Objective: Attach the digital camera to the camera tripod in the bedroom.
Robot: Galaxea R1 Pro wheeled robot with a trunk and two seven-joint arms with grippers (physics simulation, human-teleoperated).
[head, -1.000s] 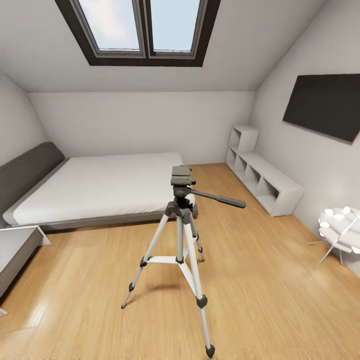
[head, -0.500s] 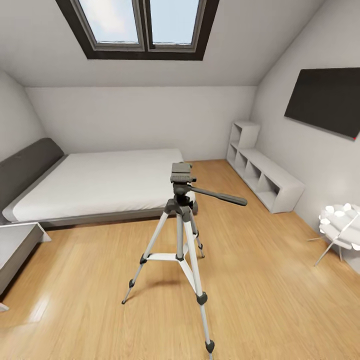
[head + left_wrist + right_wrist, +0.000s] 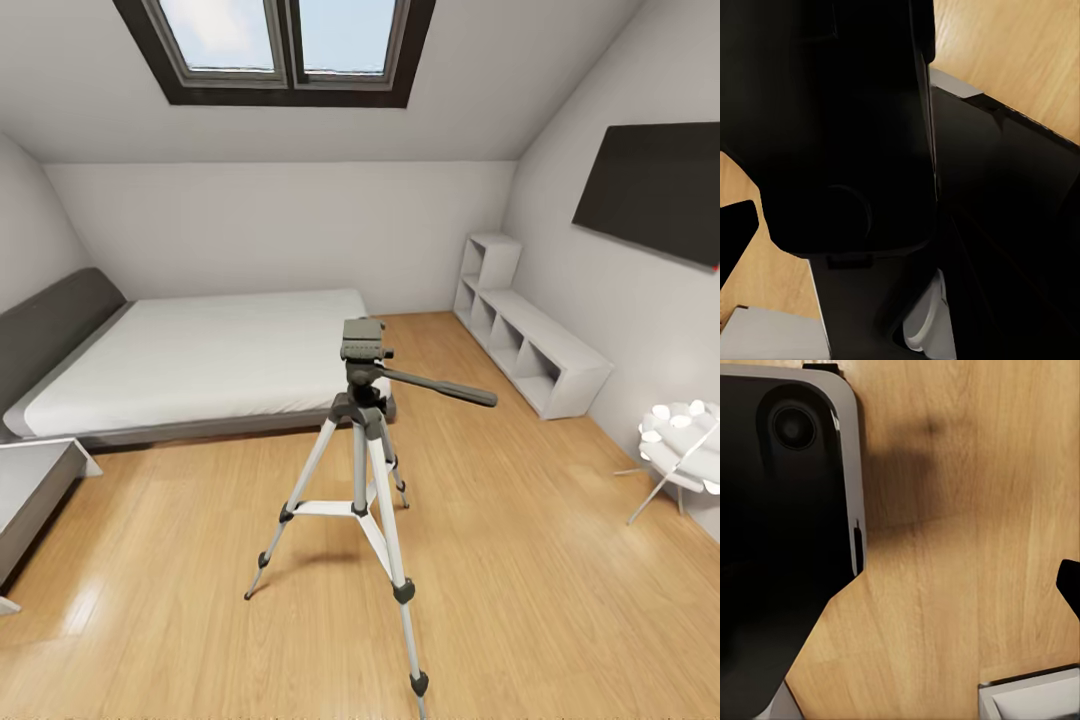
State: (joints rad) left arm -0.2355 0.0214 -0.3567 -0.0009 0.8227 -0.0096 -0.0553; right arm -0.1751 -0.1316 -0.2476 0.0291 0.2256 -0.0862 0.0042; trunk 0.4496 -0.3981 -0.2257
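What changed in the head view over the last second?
Only the camera moved: the whole view drifted, with skylight and TV sliding up in frame, consistent with a slight downward tilt. The camera tripod stands in the same spot by the bed, its head bare. Nothing gripped or released.

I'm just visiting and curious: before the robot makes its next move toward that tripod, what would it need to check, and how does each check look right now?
1. Camera tripod located: ok, it stands on the wood floor in front of the bed.
2. Tripod upright with legs spread: ok.
3. Mounting head free on top: ok, nothing sits on it.
4. Pan handle noted: ok, it sticks out toward the white shelf side.
5. Digital camera in hand: cannot tell; the wrist views show dark shapes too close to identify.
6. Grippers open or shut: cannot tell from these pictures.
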